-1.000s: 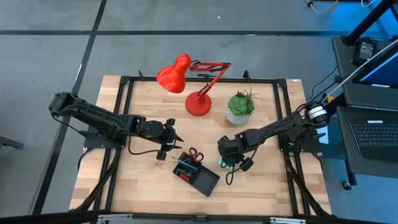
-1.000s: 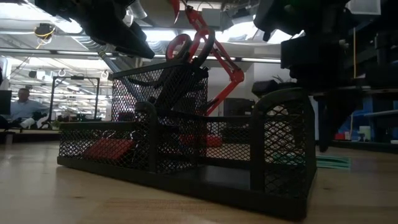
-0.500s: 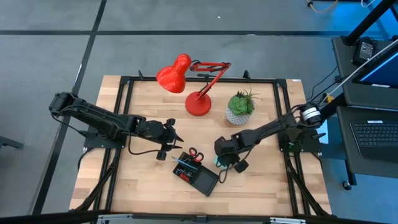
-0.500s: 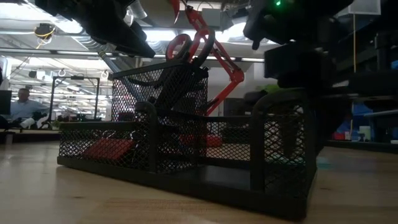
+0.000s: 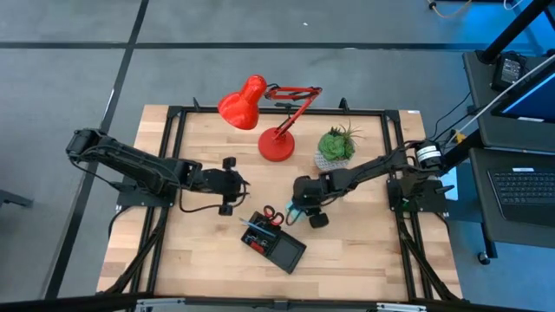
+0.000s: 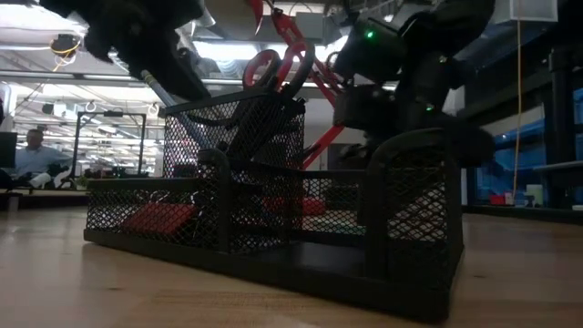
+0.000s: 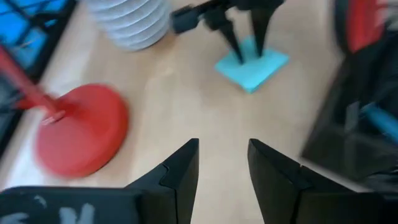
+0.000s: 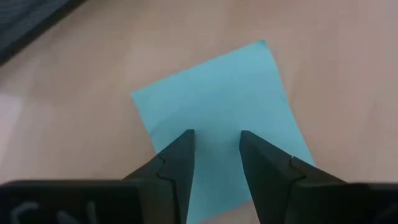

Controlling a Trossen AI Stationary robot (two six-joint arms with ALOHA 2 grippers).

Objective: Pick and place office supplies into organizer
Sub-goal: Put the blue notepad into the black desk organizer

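Right gripper (image 8: pixel 214 149), fingers parted around nothing, presses down on and slides my sticky-note pad (image 8: pixel 217 112), beside the organizer (image 5: pixel 276 243).

A robotics lab or open workshop hall: a wooden table (image 5: pixel 347 251) in a black metal frame (image 5: pixel 173 117) stands on grey floor, a laptop (image 5: pixel 525 186) at right, and ceiling strip lights (image 6: pixel 27 15) above a seated person (image 6: pixel 32 150) at far left.
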